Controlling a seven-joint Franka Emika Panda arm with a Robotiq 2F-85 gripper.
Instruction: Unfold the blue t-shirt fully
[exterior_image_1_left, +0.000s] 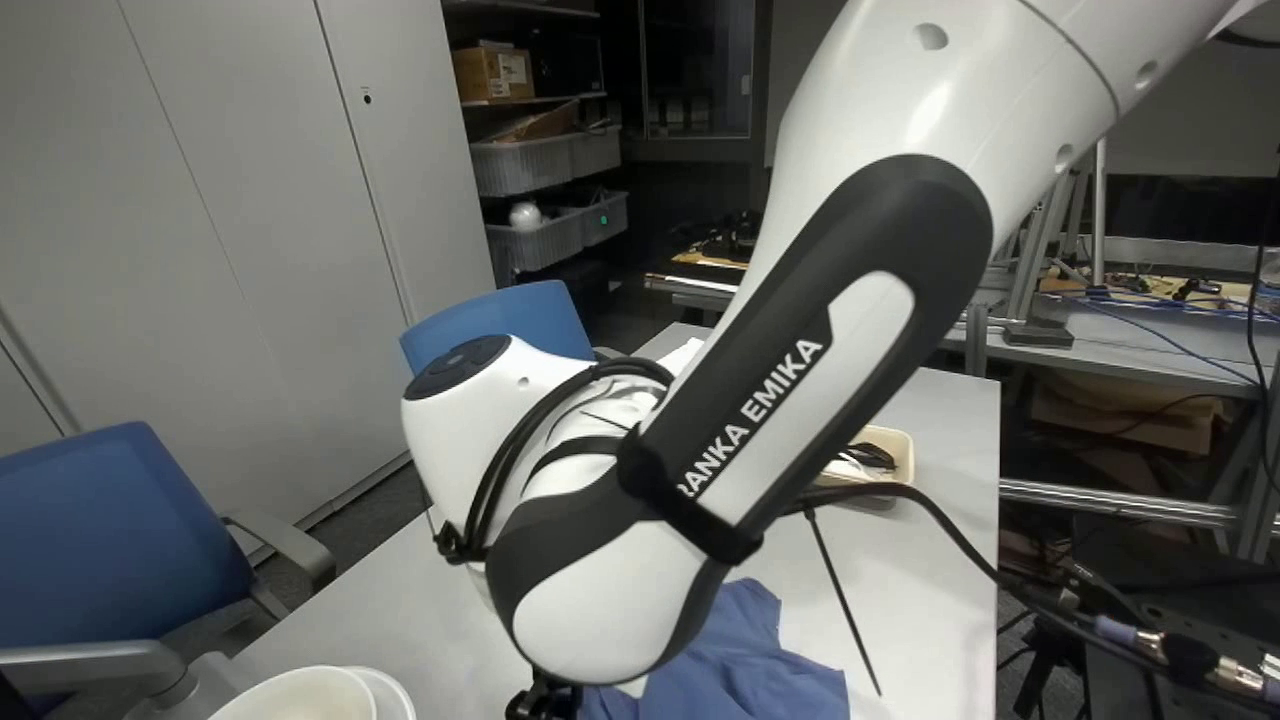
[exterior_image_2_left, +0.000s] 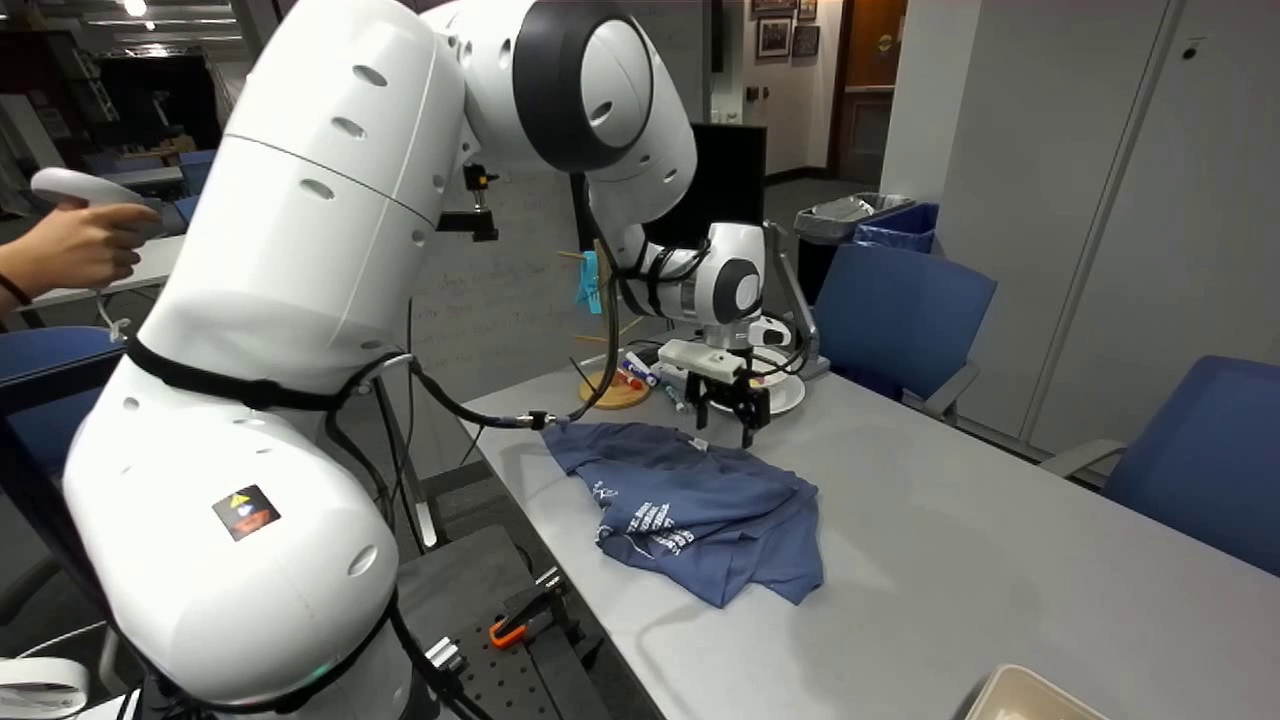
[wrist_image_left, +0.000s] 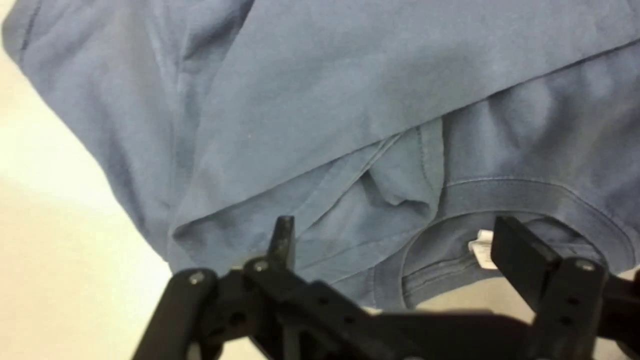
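Note:
The blue t-shirt (exterior_image_2_left: 740, 505) lies crumpled on the table in both exterior views, with white printed letters partly showing in folds. The arm hides much of it in an exterior view (exterior_image_1_left: 745, 665). In the wrist view the t-shirt (wrist_image_left: 325, 90) has a layer folded across it, a bunched sleeve-like part below that layer, and the collar (wrist_image_left: 515, 192) with a white tag (wrist_image_left: 481, 252). My gripper (wrist_image_left: 395, 222) is open and empty, its fingers wide apart over the collar end. In an exterior view the gripper (exterior_image_2_left: 724, 430) hangs just beyond the shirt's collar edge, apparently above the cloth.
A white plate (exterior_image_2_left: 788, 396) and a round wooden board (exterior_image_2_left: 622, 394) with markers stand behind the gripper. A tan container (exterior_image_2_left: 1030, 698) is at the near table edge. A white bowl (exterior_image_1_left: 300, 697) shows too. Blue chairs (exterior_image_2_left: 905, 310) line the table. A person's hand (exterior_image_2_left: 85, 245) holds a controller.

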